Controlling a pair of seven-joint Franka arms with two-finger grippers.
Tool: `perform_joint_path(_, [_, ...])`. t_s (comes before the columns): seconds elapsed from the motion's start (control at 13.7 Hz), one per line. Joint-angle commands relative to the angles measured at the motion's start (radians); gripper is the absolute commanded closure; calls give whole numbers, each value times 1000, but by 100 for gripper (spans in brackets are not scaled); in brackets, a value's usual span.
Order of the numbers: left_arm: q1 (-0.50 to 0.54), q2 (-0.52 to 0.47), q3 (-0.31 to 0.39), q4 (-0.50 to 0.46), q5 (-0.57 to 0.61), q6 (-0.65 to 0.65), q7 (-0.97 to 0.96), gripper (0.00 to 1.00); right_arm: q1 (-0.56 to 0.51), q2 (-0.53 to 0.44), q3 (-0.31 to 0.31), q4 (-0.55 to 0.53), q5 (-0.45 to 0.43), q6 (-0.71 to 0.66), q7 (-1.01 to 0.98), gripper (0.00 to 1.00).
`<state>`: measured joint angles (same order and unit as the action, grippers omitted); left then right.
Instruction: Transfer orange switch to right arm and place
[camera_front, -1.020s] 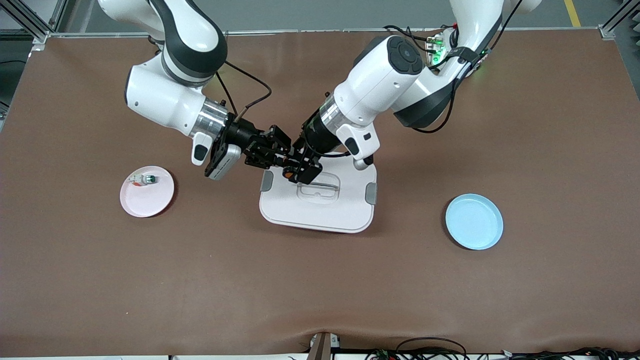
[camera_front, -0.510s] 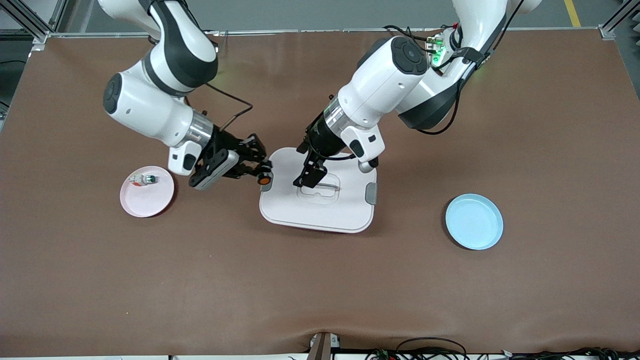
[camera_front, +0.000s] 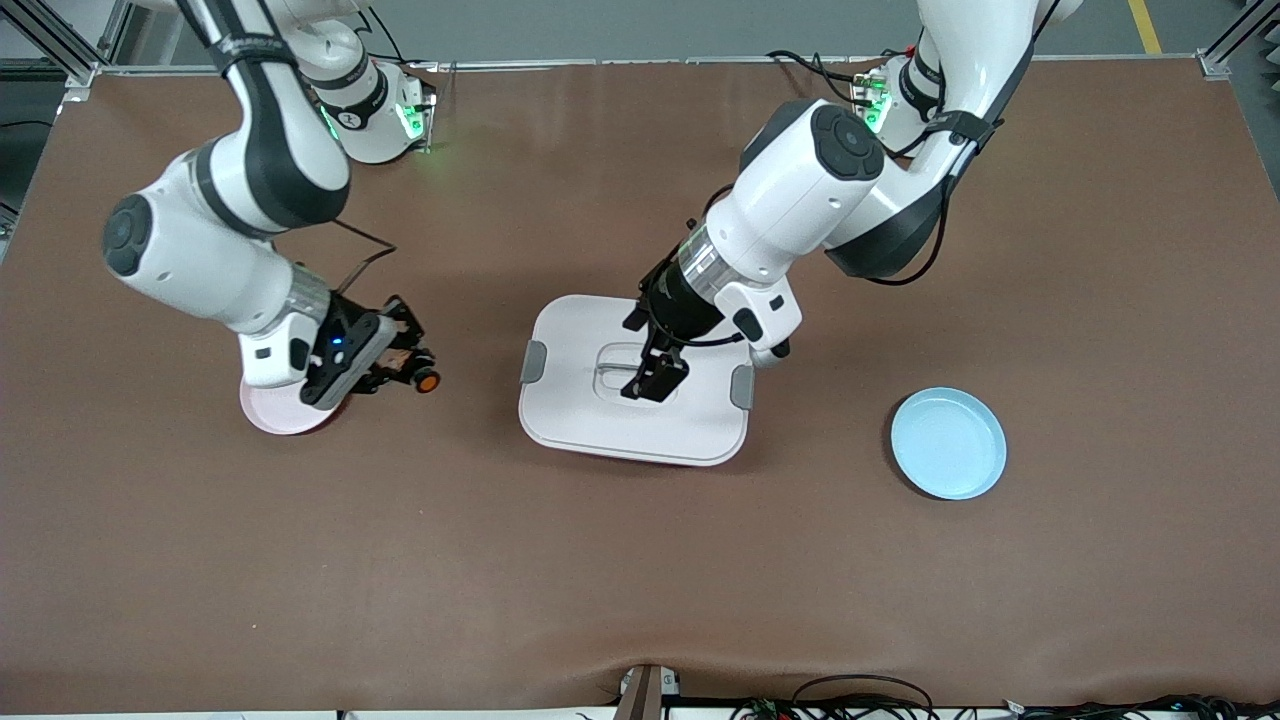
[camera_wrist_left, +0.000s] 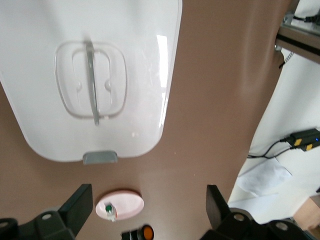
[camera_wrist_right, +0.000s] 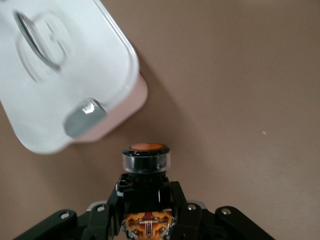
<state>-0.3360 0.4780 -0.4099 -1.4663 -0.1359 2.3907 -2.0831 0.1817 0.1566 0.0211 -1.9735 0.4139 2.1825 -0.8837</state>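
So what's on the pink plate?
The right gripper, shut on the orange switch, covers most of the pink plate from the front. The left wrist view shows a small green-capped part on it.

White arms (camera_front: 790, 200) — dark grey joint bands, silver wrists, black cables.

The left gripper (camera_wrist_left: 145, 220) hangs over a white lid (camera_wrist_left: 92, 75) on the brown desk (camera_wrist_left: 210, 100), its two black fingers (camera_wrist_left: 75, 205) spread wide with nothing between them. The lid has a recessed handle (camera_wrist_left: 91, 82) and a grey clip (camera_wrist_left: 100, 157) on one end. Near that end, a pink plate (camera_wrist_left: 125, 201) carries a small green-capped part (camera_wrist_left: 108, 210). Beside the plate shows the orange switch (camera_wrist_left: 146, 232).
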Motion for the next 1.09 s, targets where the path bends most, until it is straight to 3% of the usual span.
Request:
perform_joint_path(0.0, [31, -13, -3, -64, 25, -2, 2, 0, -79, -6, 17, -37, -131, -1, -142, 100])
perform_joint_path(0.15, [43, -24, -1, -112, 39, -2, 26, 0, -109, -5, 17, -57, -286, 3, -178, 100])
perform_joint_path(0.29, [72, -45, -1, -158, 58, -1, 64, 0, -143, 1, 17, -80, -384, 20, -240, 100])
perform_joint_path(0.66, [150, -116, -1, -264, 62, 8, 315, 0, -272, 36, 19, -229, -405, 279, -538, 100])
perform_joint_path(1.02, [199, -170, 0, -344, 64, 7, 587, 0, -329, 115, 19, -231, -403, 301, -704, 100])
